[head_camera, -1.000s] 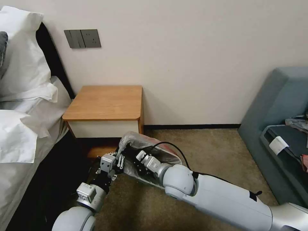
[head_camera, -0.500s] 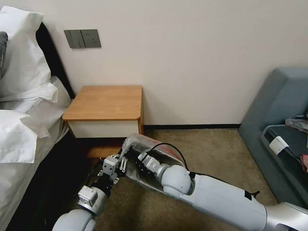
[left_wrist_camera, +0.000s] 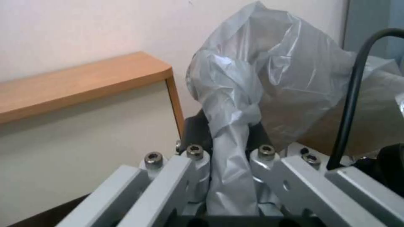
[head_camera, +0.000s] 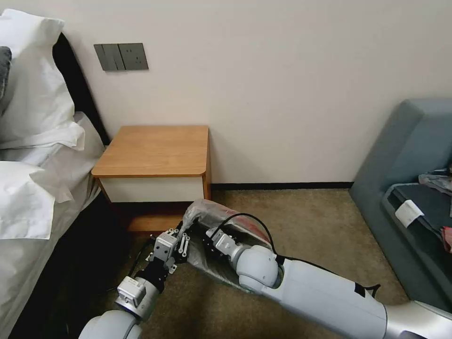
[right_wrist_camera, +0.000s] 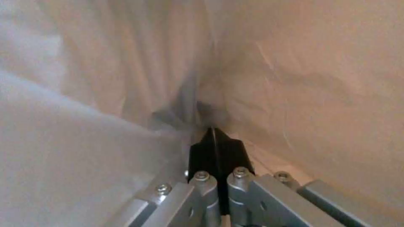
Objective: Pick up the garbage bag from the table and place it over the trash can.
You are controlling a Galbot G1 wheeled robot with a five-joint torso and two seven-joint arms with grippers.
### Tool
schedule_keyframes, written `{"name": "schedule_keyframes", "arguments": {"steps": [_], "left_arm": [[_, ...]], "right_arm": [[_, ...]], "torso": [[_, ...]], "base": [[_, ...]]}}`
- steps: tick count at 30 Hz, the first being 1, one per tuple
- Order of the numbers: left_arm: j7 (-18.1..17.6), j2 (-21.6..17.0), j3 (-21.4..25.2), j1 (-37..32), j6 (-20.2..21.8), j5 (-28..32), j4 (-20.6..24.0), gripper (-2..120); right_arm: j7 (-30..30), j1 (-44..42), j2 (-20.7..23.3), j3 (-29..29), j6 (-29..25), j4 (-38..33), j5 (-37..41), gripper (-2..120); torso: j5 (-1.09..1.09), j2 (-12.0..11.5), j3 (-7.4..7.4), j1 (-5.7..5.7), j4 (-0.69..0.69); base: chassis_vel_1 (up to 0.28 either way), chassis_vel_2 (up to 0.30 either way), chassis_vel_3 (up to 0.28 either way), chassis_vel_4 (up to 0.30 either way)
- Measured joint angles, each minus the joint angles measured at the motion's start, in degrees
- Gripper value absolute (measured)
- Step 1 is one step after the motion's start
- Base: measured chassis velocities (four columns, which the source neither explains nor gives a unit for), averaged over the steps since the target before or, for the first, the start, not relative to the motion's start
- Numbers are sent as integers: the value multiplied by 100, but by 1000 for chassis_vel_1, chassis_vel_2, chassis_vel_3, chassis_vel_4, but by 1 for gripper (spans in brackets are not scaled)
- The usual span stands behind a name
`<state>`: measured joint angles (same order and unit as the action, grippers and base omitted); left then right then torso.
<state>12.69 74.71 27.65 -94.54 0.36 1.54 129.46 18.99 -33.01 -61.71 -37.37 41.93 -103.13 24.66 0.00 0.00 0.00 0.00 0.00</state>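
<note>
The garbage bag [head_camera: 212, 212], grey crinkly film with a pink-red rim [head_camera: 252, 230], hangs low over the carpet in front of the table [head_camera: 155, 153]. My left gripper [head_camera: 184, 230] is shut on a bunched strand of the bag [left_wrist_camera: 269, 72], which runs between its fingers in the left wrist view, where the gripper [left_wrist_camera: 229, 140] stands beside the table's corner [left_wrist_camera: 162, 67]. My right gripper [head_camera: 207, 236] reaches inside the bag. In the right wrist view its black pads [right_wrist_camera: 212, 138] are pressed together where the film [right_wrist_camera: 105, 78] gathers. The trash can is hidden.
A bed with white pillows [head_camera: 33, 141] fills the left side, close to my left arm. A grey-blue sofa [head_camera: 414, 179] holding clothes stands at the right. Brown carpet [head_camera: 301, 216] lies between them, and the wall [head_camera: 282, 94] is behind the table.
Both grippers have shifted a little to the right and toward me, carrying the bag with them. The bag now sits slightly lower and farther from the table's drawer front.
</note>
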Motion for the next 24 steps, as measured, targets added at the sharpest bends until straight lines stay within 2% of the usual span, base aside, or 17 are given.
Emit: {"name": "schedule_keyframes", "arguments": {"steps": [10, 18, 21, 23, 24], "left_arm": [[-91, 6, 106, 27, 119, 236, -129, 5], [-206, 20, 199, 88, 238, 521, -392, 5], [-413, 32, 185, 135, 424, 777, -478, 5], [-685, 53, 138, 208, 648, 1118, -548, 5], [-685, 53, 138, 208, 648, 1118, -548, 5]], "right_arm": [[45, -75, 84, 73, -3, -283, 88, 0], [275, -124, 175, 137, -6, -599, 575, 0], [348, -188, 185, 220, -8, -701, 837, 0], [403, -261, 186, 369, -10, -844, 1179, 0], [403, -261, 186, 369, -10, -844, 1179, 0]], "torso": [[0, 0, 0, 0, 0], [0, 0, 0, 0, 0], [0, 0, 0, 0, 0], [0, 0, 0, 0, 0], [0, 0, 0, 0, 0]], "base": [[0, 0, 0, 0], [0, 0, 0, 0], [0, 0, 0, 0], [0, 0, 0, 0], [0, 0, 0, 0]]}}
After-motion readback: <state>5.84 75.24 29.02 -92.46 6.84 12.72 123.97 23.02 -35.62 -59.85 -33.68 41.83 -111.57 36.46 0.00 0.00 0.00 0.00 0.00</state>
